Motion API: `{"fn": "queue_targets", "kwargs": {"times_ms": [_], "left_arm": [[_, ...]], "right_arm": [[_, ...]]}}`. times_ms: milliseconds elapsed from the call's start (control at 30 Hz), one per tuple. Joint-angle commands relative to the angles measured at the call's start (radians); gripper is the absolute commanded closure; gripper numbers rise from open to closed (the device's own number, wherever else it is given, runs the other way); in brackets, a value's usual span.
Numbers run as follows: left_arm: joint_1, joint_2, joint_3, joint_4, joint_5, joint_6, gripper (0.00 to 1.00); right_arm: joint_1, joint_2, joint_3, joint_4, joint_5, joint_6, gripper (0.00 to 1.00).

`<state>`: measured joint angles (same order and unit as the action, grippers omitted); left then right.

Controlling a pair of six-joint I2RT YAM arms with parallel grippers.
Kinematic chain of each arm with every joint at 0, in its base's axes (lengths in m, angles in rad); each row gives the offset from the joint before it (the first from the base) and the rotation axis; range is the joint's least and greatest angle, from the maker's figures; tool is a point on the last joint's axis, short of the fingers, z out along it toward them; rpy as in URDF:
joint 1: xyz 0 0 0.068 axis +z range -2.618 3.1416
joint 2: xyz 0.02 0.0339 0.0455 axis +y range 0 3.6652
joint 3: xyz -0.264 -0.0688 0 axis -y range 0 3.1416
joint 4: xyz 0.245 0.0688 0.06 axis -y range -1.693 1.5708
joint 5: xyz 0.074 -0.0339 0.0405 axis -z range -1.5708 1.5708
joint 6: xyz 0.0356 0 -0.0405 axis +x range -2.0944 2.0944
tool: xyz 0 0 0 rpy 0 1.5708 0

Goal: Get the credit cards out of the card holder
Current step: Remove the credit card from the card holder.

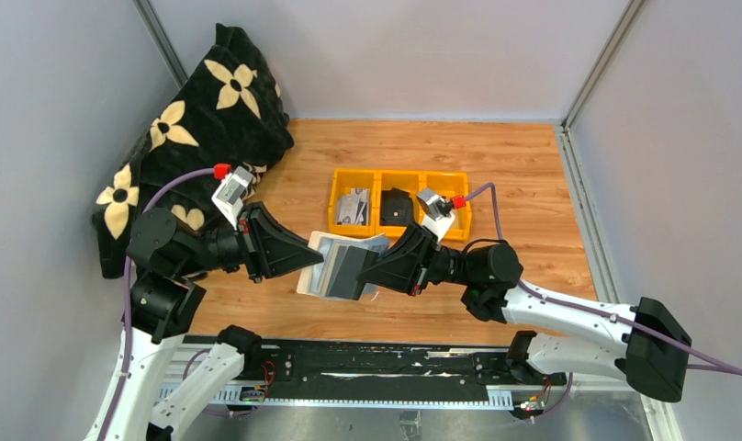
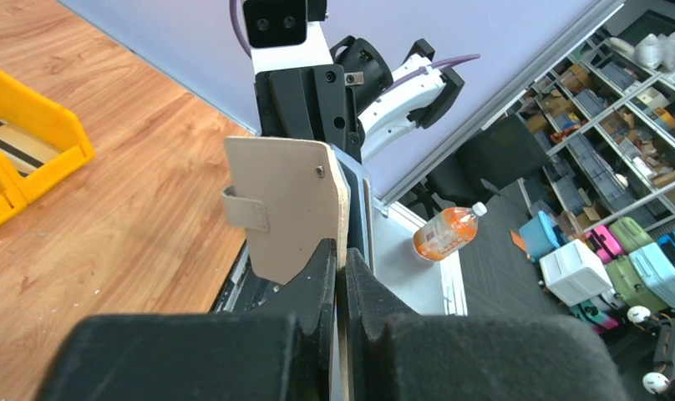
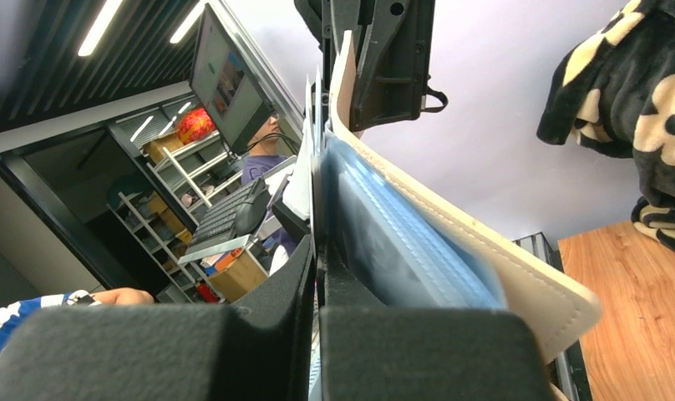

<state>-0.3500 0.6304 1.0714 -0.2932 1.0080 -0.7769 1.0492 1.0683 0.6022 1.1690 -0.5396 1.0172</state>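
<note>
Left end effector: I have it clamped shut on the lower edge of the card holder, beige side toward its camera and the snap tab hanging loose.
Right end effector: I have it closed tight on thin pale edges standing out of the blue-grey pocket. I take them for the credit cards.
Where the holder is: it is held in the air above the surface, stretched open between my two end effectors.
Risk, slip: my right pinch sits on a narrow margin. If the pocket grips harder than I do, my fingers may slide off bare.
Risk, drag: a pull that is not in line with the pocket could wedge the cards and tug the holder out of my left grip, so that it drops to the surface.
Risk, spill: I cannot tell how many edges I hold, and a loose one may come out and fall.
Edges: the yellow bins stand just beyond my right end effector. The black flowered blanket is heaped beyond and outside my left one.
Open room: bare wood lies outward of my right end effector, the direction a straight pull would take. Between the two end effectors there is none.
</note>
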Motion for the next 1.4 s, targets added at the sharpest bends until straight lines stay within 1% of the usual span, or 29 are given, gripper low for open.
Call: {"fn": "queue_targets", "kwargs": {"times_ms": [0,67,133,167,200,233,300,333,400,433,500,567,633,767,900,1000,1100,1167,1233,1367], "left_arm": [[0.003,-0.003,0.042,0.027,-0.006,0.004,1.0],[0.002,-0.003,0.041,0.028,-0.008,0.004,1.0],[0.002,-0.003,0.038,0.027,-0.008,0.004,1.0],[0.002,-0.003,0.038,0.028,-0.009,0.003,1.0],[0.002,-0.002,0.038,0.029,-0.01,0.001,1.0],[0.003,-0.003,0.037,0.033,-0.011,-0.007,1.0],[0.002,-0.004,0.024,0.056,-0.011,-0.028,1.0],[0.003,-0.007,0.015,0.067,-0.011,-0.047,0.98],[0.002,-0.013,-0.01,0.081,-0.004,-0.074,0.86],[0.002,-0.016,-0.026,0.094,0.008,-0.093,0.78],[0.002,-0.021,-0.051,0.119,0.034,-0.121,0.71],[0.002,-0.028,-0.058,0.121,0.052,-0.13,0.61],[0.002,-0.038,-0.072,0.136,0.064,-0.143,0.57],[0.002,-0.043,-0.083,0.109,0.071,-0.123,0.55],[0.002,-0.051,-0.089,0.09,0.069,-0.082,0.56],[0.002,-0.045,-0.085,0.083,0.063,-0.059,0.66],[0.002,-0.037,-0.063,0.076,0.058,-0.036,0.79],[0.002,-0.028,-0.035,0.054,0.054,-0.011,0.84],[0.002,-0.02,-0.01,0.041,0.051,0.006,0.87],[0.002,-0.011,0.009,0.049,0.041,0.001,0.89]], "right_arm": [[0.011,-0.042,-0.011,0.043,-0.041,-0.019,0.96],[0.011,-0.046,-0.01,0.041,-0.05,-0.02,0.89],[0.011,-0.047,-0.006,0.038,-0.051,-0.02,0.86],[0.011,-0.045,-0.003,0.038,-0.052,-0.02,0.88],[0.011,-0.04,0.0,0.037,-0.042,-0.023,0.96],[0.012,-0.035,0.004,0.031,-0.031,-0.02,1.0],[0.012,-0.023,0.019,0.019,-0.028,-0.018,1.0],[0.011,-0.015,0.026,0.015,-0.023,-0.014,1.0],[0.012,0.003,0.04,0.009,-0.018,-0.014,1.0],[0.012,0.008,0.049,0.002,-0.011,-0.015,1.0],[0.012,0.014,0.068,-0.04,-0.001,-0.029,1.0],[0.014,0.019,0.087,-0.075,0.014,-0.044,1.0],[0.015,0.023,0.108,-0.102,0.029,-0.058,1.0],[0.018,0.032,0.142,-0.16,0.054,-0.087,1.0],[0.02,0.043,0.164,-0.177,0.05,-0.095,1.0],[0.021,0.042,0.164,-0.18,0.05,-0.094,1.0],[0.021,0.029,0.15,-0.185,0.051,-0.095,1.0],[0.02,0.007,0.129,-0.193,0.055,-0.098,1.0],[0.018,-0.021,0.104,-0.202,0.067,-0.104,1.0],[0.014,-0.071,0.065,-0.237,0.077,-0.118,1.0]]}}
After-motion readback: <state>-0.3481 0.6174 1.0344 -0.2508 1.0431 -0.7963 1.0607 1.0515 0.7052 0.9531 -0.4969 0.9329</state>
